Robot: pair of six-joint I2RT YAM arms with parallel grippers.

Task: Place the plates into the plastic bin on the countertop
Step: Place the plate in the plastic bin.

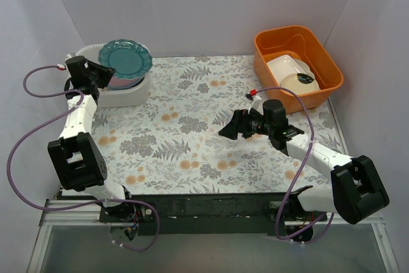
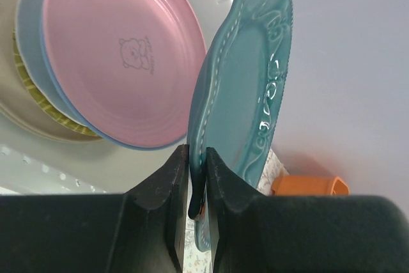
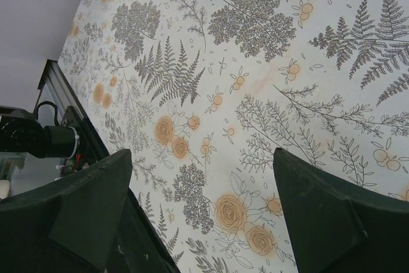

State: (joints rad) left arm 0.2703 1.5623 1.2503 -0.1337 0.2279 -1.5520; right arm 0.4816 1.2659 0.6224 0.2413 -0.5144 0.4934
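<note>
plate (image 1: pixel 126 59): teal, glossy, scalloped beaded rim, held over bin (image 1: pixel 124 98) | left gripper (image 2: pixel 197 161): clamped on plate edge | right gripper (image 1: pixel 228 130): jaws wide apart, empty, right of bin, above countertop (image 1: pixel 192 139)

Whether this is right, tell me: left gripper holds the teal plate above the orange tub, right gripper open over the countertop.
No: the top view shows the left gripper holding the teal plate above the plastic bin, not the orange tub. The right gripper is open over the countertop.
</note>
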